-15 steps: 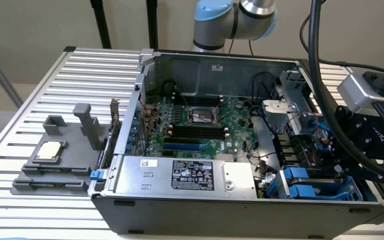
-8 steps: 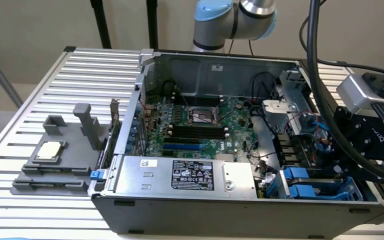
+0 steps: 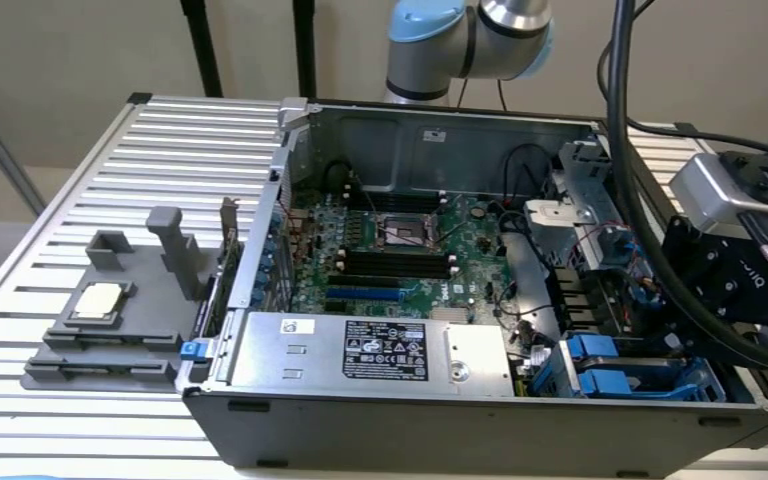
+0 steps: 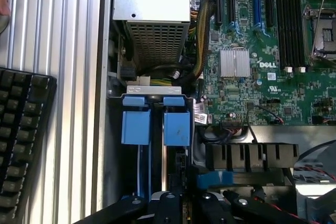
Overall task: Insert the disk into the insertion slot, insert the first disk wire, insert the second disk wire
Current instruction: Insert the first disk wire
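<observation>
Gripper (image 4: 181,203) closed right down, fingers pinched narrow with something thin between them, hanging over the blue-railed insertion slot (image 4: 155,124) in the corner of the open computer case (image 3: 491,425). Blue carrier tabs stand upright in that cage; whether the disk sits inside, I can't tell. Just beside it, the silver power supply (image 3: 371,350). Motherboard (image 3: 404,250) beyond. A black keyboard (image 4: 21,140) lies on the slatted table (image 3: 184,150).

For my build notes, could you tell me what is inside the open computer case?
Inside the computer case: green motherboard, silver power supply, blue drive carriers. The arm's cables cover one corner.
</observation>
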### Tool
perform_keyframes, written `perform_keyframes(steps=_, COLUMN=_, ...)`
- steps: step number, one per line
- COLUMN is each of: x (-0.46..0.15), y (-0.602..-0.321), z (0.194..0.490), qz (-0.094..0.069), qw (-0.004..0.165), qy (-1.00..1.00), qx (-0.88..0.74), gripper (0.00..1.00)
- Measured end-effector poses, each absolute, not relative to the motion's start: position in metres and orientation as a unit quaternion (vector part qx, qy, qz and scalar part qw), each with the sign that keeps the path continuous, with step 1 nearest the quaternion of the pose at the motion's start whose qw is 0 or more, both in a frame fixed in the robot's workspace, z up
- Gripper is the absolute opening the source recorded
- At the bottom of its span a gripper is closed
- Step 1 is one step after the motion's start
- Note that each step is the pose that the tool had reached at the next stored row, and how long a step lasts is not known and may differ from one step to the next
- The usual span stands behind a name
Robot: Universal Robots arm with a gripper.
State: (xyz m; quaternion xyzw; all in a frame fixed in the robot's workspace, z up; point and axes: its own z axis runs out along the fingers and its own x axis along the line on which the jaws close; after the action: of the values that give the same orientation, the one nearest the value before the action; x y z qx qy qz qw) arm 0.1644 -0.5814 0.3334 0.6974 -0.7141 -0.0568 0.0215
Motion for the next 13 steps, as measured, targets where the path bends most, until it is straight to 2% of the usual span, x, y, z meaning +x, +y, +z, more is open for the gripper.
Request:
perform_keyframes(steps=9, x=0.164, y=-0.581, z=0.340, qz=-0.057, qw=0.022, qy=-0.714, qx=0.697, gripper=0.18)
perform_keyframes(steps=10, x=0.164, y=-0.581, z=0.344, qz=-0.057, qw=0.022, qy=-0.714, qx=0.697, gripper=0.25)
perform_keyframes(steps=13, x=0.164, y=-0.582, z=0.355, qz=-0.057, qw=0.022, qy=-0.714, qx=0.697, gripper=0.25)
